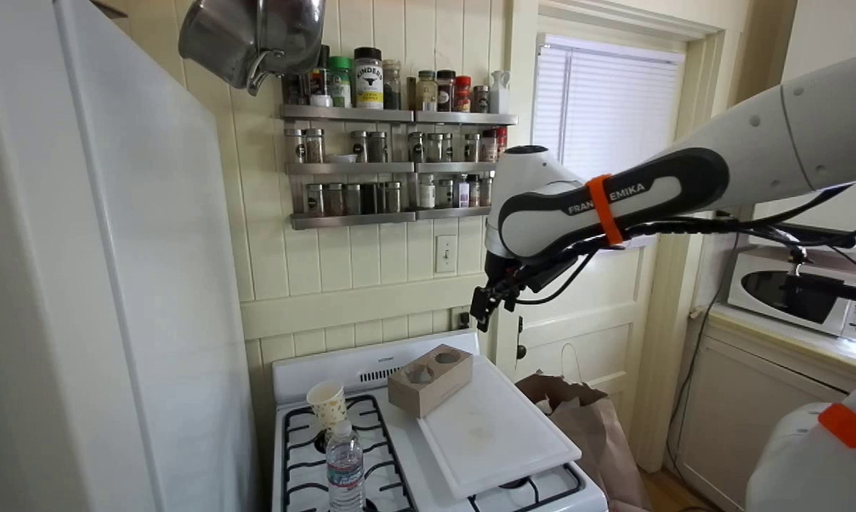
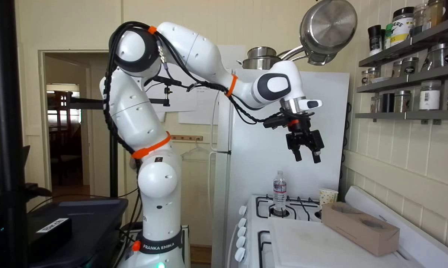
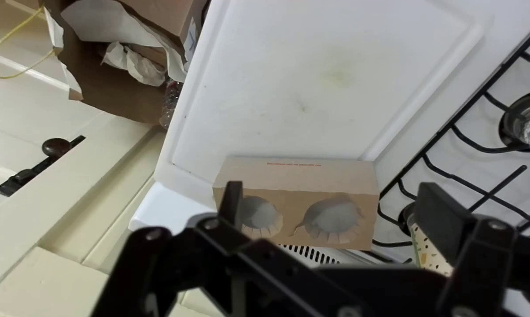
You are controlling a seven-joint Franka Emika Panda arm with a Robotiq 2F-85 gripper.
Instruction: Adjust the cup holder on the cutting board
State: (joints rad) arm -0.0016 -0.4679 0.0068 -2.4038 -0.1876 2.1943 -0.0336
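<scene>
The fingers [image 3: 232, 202] were spread well apart with nothing between them, their blunt dark tips touching nothing. The gripper [image 2: 307, 159] hung well above the cutting board [image 1: 499, 430], clear of everything on it.

The cup holder [image 3: 296, 176] lay along the board's back edge, its long side apparently askew to that edge. One end seemed to reach past the board toward the speckled paper cup [image 1: 328, 407]; what that end rested on was hidden.

It looked like thin folded cardboard, so it would likely be light and hollow: fairly stiff at the creases, weaker across the top, where two round cutouts with snipped flaps left little material. A hard squeeze would probably buckle it or tear a flap. The best hold seemed to be across its narrow width, on both long sides between the cutouts; lengthwise it looked too long for the fingers. Dull card was unlikely to slip much in the grip, though it might slide across the board at a nudge.

The board was smooth and white, probably plastic, with a shallow groove inside its rim and a faint yellowish stain. Beside it, on the cup's side, were the black bars of a grate [image 3: 491, 194] and a clear ribbed bottle [image 1: 345, 469]. Past its opposite side stood a creased brown paper bag [image 1: 588, 434], ragged at the mouth, with crumpled white paper [image 3: 146, 66] inside.
</scene>
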